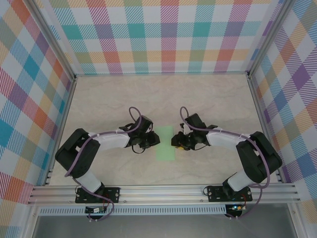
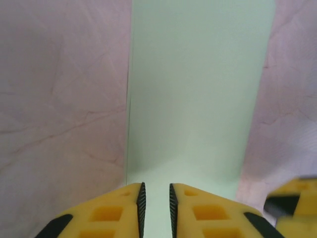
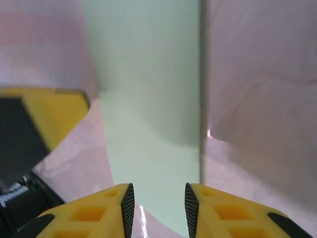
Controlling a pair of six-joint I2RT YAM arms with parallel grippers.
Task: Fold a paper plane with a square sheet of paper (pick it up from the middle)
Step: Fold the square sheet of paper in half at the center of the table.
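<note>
No text, label, brand, number or sign is legible anywhere, the pale green paper (image 2: 198, 89) included.

We're looking down on a pale, marble-veined tabletop (image 1: 208, 99), boxed in by a back wall (image 1: 163, 34), a left wall (image 1: 25, 104) and a right wall (image 1: 294, 94) of pastel plaid, aluminium posts (image 1: 53, 42) at the far corners, a ribbed aluminium rail (image 1: 163, 191) along the near edge, all evenly lit.
</note>
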